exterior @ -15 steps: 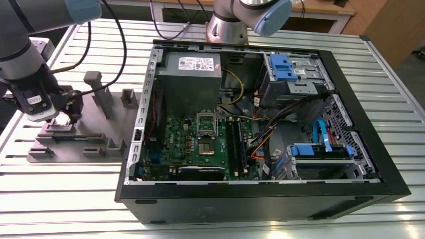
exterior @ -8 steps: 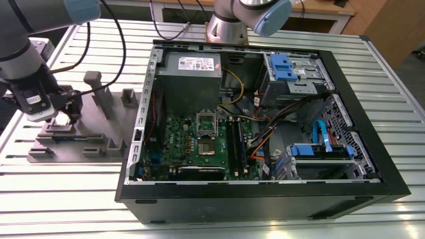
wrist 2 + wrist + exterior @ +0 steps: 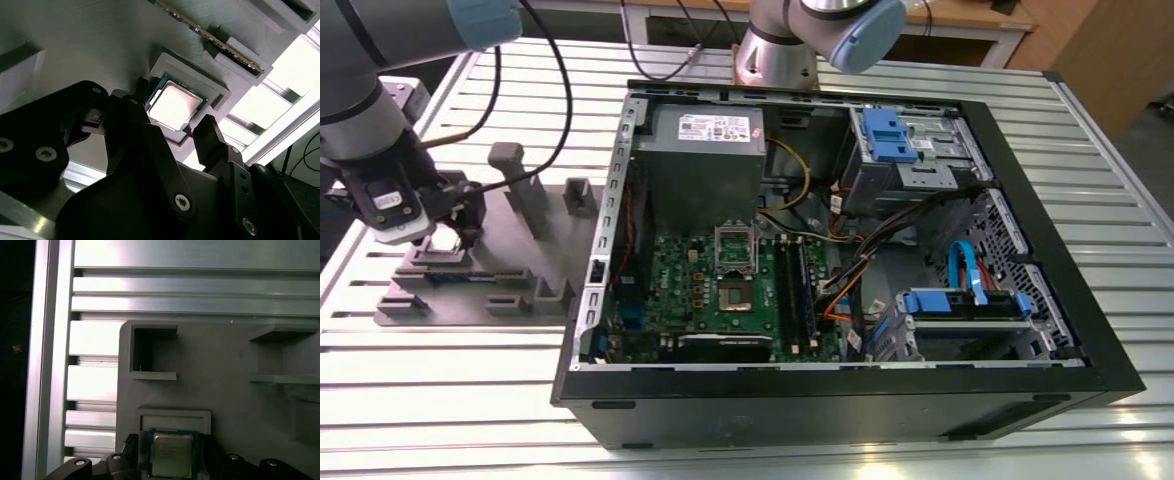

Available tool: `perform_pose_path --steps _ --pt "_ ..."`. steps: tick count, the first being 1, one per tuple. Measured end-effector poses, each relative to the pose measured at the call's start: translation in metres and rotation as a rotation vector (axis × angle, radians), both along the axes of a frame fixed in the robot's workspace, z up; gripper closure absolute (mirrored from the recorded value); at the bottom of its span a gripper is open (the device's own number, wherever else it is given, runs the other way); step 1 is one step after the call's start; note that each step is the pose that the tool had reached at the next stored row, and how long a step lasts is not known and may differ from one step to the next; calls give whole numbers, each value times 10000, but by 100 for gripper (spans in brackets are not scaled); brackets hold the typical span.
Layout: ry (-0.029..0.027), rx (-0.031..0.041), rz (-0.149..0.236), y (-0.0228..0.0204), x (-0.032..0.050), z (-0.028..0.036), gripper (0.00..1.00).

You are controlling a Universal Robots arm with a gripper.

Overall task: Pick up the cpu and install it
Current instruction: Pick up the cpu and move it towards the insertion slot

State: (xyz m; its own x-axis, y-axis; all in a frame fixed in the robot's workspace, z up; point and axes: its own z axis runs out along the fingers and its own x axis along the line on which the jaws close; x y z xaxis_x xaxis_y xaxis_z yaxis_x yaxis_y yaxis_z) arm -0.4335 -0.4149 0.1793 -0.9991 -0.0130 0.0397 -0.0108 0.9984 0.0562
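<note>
Parted jaws flank the cpu seated in the fixture tray.

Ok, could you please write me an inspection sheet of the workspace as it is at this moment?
Surface: slotted metal table, carrying the grey fixture tray and the open computer case.
Job's things: the cpu lies flat in its pocket on the fixture tray; the motherboard lies uncovered in the case.
Clutter: a memory module stands in slots on the fixture tray.
Grippers: the hand is open over the tray, with one finger at each side of the cpu.
Cables: a black cable runs across the table; coloured wires lie inside the case.
Surroundings: a second arm's base beyond the case; wooden furniture at the exterior view's right.
</note>
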Motion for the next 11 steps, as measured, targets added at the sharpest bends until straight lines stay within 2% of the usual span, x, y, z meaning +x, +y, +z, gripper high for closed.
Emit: perform_pose_path --steps 11 --pt "0 0 -71 1 -13 -13 37"
